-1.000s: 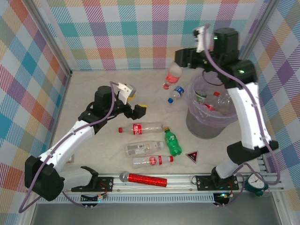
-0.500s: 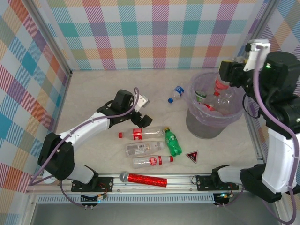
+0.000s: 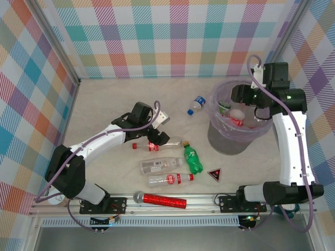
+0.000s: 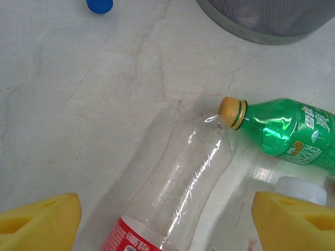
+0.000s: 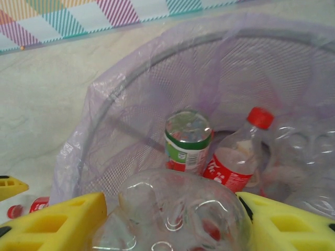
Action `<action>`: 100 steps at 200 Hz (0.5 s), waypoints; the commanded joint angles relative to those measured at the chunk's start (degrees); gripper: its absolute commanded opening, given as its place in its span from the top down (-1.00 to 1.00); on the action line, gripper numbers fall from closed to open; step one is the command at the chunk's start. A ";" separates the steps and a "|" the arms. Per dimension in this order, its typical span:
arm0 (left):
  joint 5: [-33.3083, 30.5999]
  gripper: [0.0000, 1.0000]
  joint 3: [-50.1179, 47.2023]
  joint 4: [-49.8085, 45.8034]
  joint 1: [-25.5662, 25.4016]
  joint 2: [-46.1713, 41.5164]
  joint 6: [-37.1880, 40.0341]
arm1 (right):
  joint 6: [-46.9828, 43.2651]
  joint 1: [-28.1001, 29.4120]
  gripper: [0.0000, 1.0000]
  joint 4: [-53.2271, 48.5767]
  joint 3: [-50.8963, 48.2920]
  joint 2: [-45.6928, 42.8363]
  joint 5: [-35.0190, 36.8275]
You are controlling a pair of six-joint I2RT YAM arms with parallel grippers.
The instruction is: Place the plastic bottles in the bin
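Over on the right, the right pincer (image 5: pixel 172 222) has swung from beside the bin (image 3: pixel 225 140) to just above its open top, and it grips a crinkly bottle (image 5: pixel 175 209) tight between its yellow fingers. I think this bottle is ready to be dropped in. On the left, the left pincer (image 4: pixel 167 219) has come down lower over the red-label bottle (image 4: pixel 175 183), which lies on the table (image 4: pixel 78 104) left of the bin. It is open wide, with one finger on each side of that bottle, not squeezing yet, so this one looks next to be picked up. Inside the bin are a green-label bottle (image 5: pixel 188 138) standing up, a red-cap bottle (image 5: pixel 238 159) leaning beside it, and a see-through bottle (image 5: pixel 298 151) at the right. Not yet in the bin are a green bottle (image 3: pixel 192 159) just beside the red-label one, a blue-cap bottle (image 3: pixel 196 104) just left of the bin, a white-cap bottle (image 3: pixel 161 166), and a nearest bottle (image 3: pixel 170 180) close to the arms.
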 commanded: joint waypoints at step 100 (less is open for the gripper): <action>-5.16 -0.73 -1.11 -5.60 -1.23 2.94 2.13 | 4.38 -3.60 0.04 15.11 -18.66 1.05 -7.63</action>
